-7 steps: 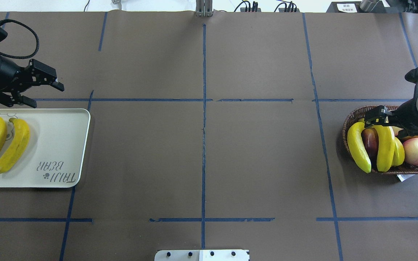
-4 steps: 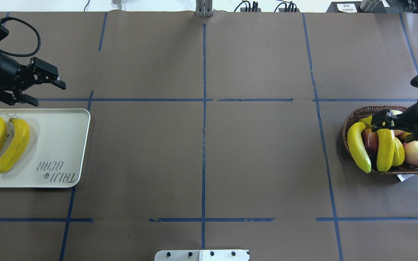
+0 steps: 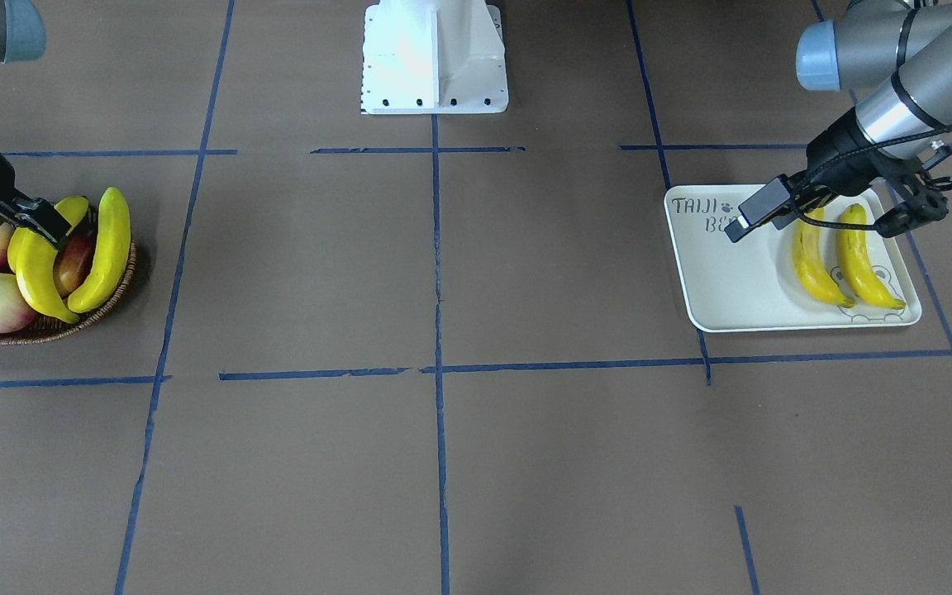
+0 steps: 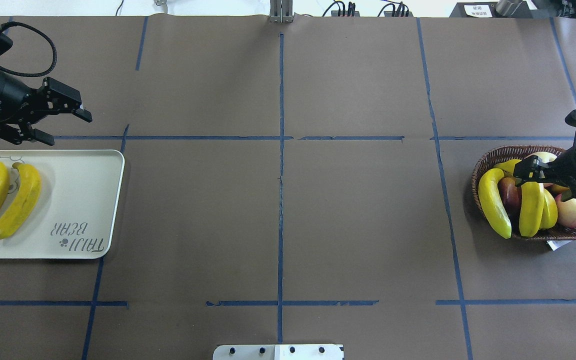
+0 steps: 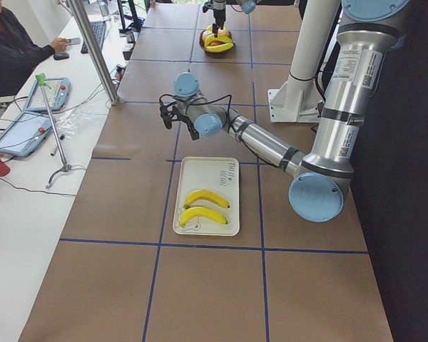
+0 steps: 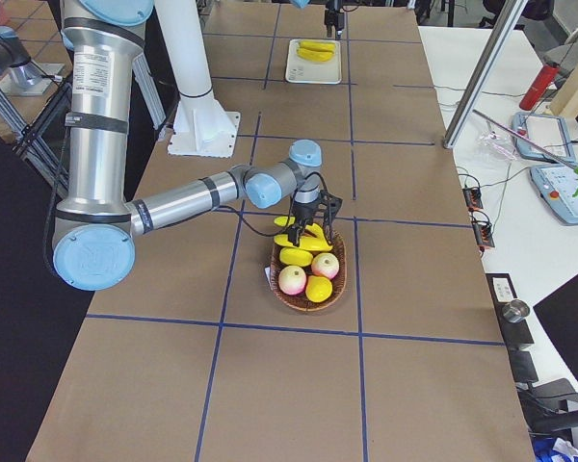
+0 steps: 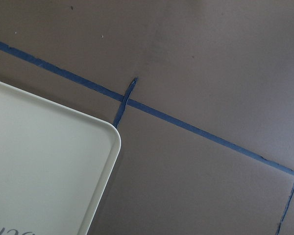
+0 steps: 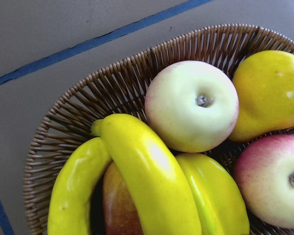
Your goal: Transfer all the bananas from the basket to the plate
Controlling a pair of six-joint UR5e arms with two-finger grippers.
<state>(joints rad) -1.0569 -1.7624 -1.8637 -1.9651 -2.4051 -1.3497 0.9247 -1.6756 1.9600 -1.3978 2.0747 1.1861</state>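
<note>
Bananas [image 4: 18, 200], glossy yellow curved toys: two lie on the cream rectangular plate [image 4: 78, 200], frame left, near your released left end effector [image 4: 65, 129]. Two sit in the brown wicker basket [image 4: 503, 151], lengthwise top-to-bottom, beneath the released right end effector [image 4: 535, 175].

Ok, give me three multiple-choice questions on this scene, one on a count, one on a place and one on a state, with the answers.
1. How many bananas lie on the plate? A one, B two, C four.
2. The right gripper hangs over: A the plate, B bare table, C the basket.
3. On the left gripper, the fingers are: A open and empty, B shut on a banana, C shut on an apple.
Answers: 1 B, two lie side by side on it; 2 C, it is low over the basket; 3 A, they are spread wide with nothing between them.
</note>
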